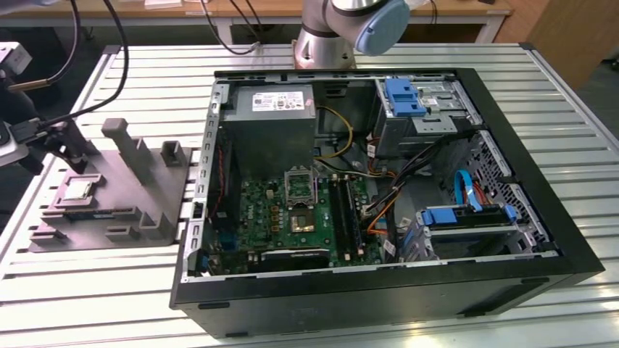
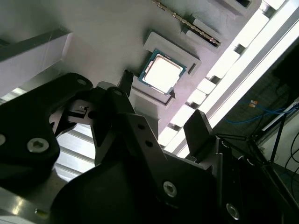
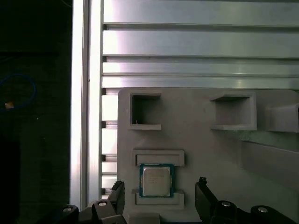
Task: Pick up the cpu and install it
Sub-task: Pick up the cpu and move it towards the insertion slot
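The cpu (image 3: 155,181) is seated in a recess of the grey tray (image 3: 201,144); the fingers of the gripper (image 3: 160,185) are spread near it.

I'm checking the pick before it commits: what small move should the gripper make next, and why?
Probably a short, straight descent. The cpu lies flat in the grey tray, and the gripper is open, its fingers flanking the chip without touching it, seemingly above it.

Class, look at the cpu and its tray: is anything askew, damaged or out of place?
Nothing stands out. The cpu lies square in its recess of the grey tray; the open gripper straddles it without touching.
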### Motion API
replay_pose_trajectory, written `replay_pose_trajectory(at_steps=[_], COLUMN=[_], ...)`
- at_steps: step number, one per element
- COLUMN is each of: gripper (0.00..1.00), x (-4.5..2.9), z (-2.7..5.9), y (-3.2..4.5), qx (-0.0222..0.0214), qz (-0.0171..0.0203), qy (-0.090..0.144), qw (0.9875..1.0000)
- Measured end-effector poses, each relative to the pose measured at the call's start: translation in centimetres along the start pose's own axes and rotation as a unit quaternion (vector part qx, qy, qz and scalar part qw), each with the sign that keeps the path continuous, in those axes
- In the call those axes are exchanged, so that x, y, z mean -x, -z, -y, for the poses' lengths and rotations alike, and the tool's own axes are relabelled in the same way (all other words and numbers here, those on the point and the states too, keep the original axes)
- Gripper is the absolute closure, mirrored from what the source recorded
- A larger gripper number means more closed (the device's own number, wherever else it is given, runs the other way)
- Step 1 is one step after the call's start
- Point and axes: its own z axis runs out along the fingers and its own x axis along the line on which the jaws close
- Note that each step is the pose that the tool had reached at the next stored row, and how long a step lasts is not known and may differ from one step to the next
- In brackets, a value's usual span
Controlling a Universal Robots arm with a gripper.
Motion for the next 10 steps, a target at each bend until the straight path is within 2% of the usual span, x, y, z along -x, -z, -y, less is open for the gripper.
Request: replay_pose_trajectory(at_steps=[10], gripper=[0.29], x=[0.13], z=[0.05], y=[-1.13], qx=[-0.0001], qz=[0.0002], qy=[-0.005], qw=[1.0])
